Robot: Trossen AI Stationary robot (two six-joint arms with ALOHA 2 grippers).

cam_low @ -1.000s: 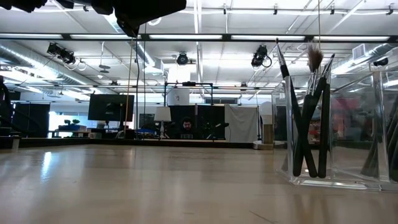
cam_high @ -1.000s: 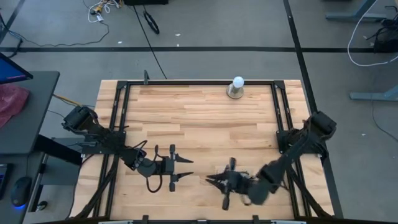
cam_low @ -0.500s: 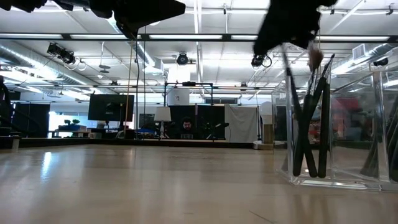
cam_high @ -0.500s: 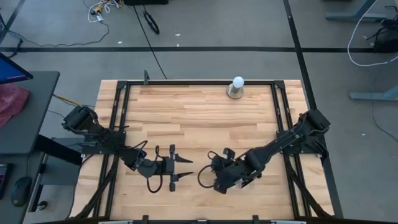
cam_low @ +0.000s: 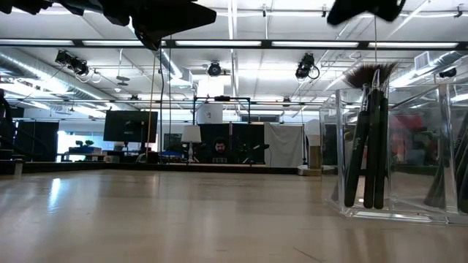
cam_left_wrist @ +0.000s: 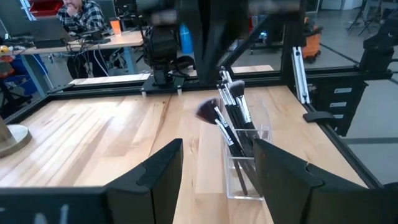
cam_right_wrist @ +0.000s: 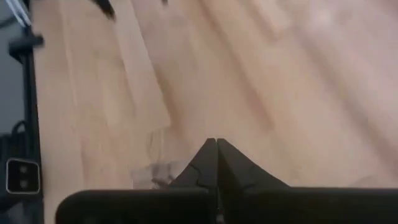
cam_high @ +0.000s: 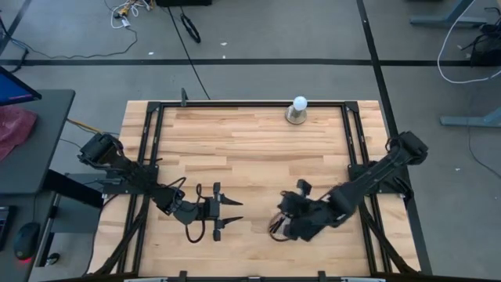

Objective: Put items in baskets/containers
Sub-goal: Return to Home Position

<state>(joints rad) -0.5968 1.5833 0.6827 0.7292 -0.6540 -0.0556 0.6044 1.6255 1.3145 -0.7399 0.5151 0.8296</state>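
Several slim dark-handled makeup brushes [cam_low: 369,139] stand bristles-up, close together, in a clear rectangular container [cam_low: 398,157] resting on the table near its near edge [cam_high: 275,229]. The left wrist view shows the same container [cam_left_wrist: 244,163] with brush heads [cam_left_wrist: 230,93] sticking out above its rim. My right gripper [cam_high: 286,218] hovers just above and to the right of it, shut and empty [cam_right_wrist: 216,148]; the low view shows it over the brush tips [cam_low: 365,9]. My left gripper [cam_high: 225,211] waits open to the container's left, fingers pointing at it [cam_left_wrist: 217,146].
A white ball on a grey round base [cam_high: 298,110] stands near the table's far edge. A black frame [cam_high: 235,103] runs around the tabletop. Bare wood lies between the arms and the far edge. A person sits at a desk beyond the table [cam_left_wrist: 78,15].
My right gripper swung from the near edge over the container, came down among the brush tops, then rose and drew back toward the table's right. The brushes, earlier splayed and crossed with one leaning far out, now stand gathered and nearly upright.
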